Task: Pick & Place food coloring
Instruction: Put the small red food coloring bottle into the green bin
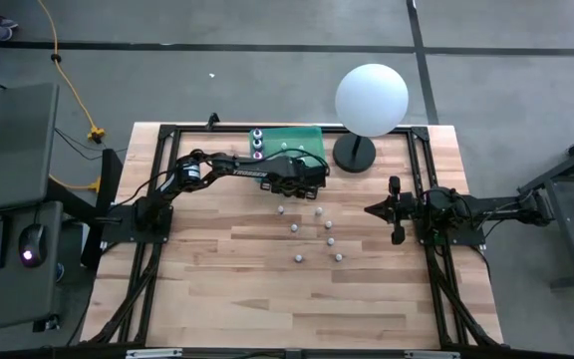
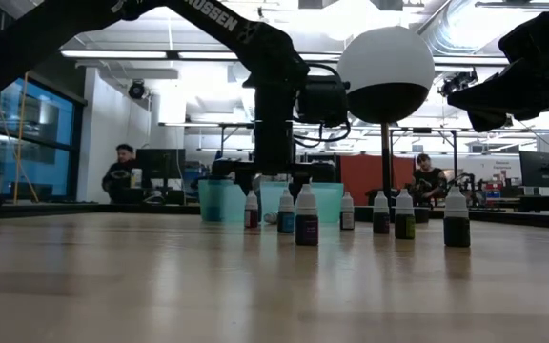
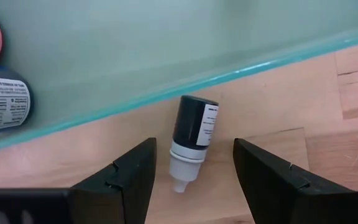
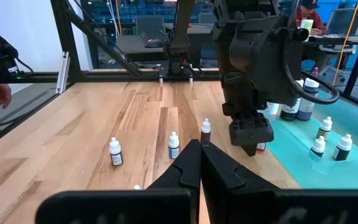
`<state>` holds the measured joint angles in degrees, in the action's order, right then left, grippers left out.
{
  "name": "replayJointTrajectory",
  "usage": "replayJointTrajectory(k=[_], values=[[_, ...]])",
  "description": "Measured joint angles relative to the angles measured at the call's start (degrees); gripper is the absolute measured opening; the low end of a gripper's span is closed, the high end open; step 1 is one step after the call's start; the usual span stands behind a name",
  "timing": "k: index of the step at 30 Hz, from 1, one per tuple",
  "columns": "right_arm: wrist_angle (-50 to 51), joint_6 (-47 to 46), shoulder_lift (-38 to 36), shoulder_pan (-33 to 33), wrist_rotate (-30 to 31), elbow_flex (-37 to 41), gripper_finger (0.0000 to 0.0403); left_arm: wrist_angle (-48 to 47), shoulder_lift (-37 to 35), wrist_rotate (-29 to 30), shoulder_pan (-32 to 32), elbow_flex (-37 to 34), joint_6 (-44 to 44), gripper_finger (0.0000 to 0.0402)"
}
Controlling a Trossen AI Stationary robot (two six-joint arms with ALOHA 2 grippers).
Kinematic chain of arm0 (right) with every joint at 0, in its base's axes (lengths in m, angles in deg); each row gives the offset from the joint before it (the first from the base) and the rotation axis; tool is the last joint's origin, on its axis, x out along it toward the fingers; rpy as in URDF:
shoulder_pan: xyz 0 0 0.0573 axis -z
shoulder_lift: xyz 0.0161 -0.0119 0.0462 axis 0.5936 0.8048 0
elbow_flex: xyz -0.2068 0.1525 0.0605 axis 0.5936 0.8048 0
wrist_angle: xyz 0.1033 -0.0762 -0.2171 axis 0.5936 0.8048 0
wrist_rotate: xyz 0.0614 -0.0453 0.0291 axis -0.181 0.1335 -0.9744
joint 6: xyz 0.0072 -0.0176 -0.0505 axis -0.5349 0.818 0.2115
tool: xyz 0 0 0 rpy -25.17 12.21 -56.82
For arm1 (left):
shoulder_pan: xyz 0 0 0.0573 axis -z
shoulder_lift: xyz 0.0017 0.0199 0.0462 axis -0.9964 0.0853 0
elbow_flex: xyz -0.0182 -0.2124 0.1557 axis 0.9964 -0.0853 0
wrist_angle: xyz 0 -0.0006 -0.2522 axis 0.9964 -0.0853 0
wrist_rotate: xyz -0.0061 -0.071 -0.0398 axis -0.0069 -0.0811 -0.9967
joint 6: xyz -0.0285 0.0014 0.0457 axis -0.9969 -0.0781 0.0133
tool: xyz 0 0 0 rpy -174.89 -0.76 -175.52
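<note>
The left gripper point(image 3: 191, 180) stands half open, empty, straddling a toppled bottle point(image 3: 192, 140) beside the tray point(image 3: 166, 56) — lower squarely, then close on its body.

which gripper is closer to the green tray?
Left. The left gripper hovers at the green tray edge, open over a fallen bottle. The right gripper, shut, waits off to the side.

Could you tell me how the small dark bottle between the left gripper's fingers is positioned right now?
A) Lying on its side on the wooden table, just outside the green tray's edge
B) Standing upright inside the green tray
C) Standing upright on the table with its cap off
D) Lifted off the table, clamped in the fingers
A: in the left wrist view the dark bottle lies flat on the table beside the green tray, between the open left gripper fingers, untouched.
</note>
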<state>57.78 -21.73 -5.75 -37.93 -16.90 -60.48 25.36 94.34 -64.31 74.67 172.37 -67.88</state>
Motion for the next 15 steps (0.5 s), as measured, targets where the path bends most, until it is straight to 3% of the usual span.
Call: replayJointTrajectory(k=[6, 15], values=[[0.0, 0.0, 0.0, 0.0, 0.0, 0.0, 0.0, 0.0, 0.0, 0.1, 0.0, 0.0, 1.2, 0.02], [0.0, 0.0, 0.0, 0.0, 0.0, 0.0, 0.0, 0.1, 0.0, -0.5, 0.0, 0.0, 1.1, 0.0109]])
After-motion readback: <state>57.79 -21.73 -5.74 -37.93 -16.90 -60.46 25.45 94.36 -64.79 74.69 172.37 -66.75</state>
